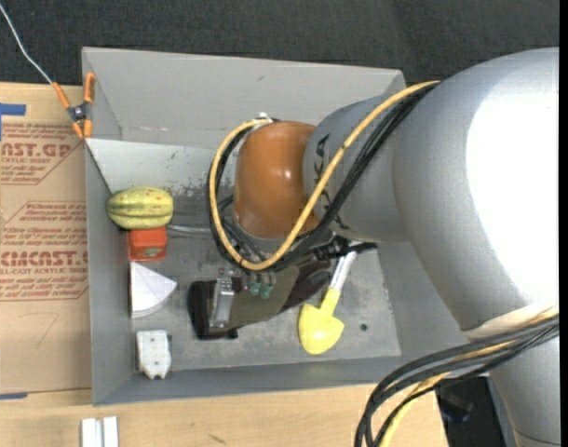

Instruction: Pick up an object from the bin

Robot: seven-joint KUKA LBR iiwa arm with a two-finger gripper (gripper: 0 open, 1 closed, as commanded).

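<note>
Roughly mid-bin, toward the near wall: gripper, hanging under the orange wrist cover. Spread or pressed together: cannot tell. Which thing it is over: cannot tell either. Nearest things are a white wedge just to its left and a yellow scoop with a pale handle to its right. Along the left wall: yellow-green squash, orange block just below it, small white block in the near-left corner.
</note>
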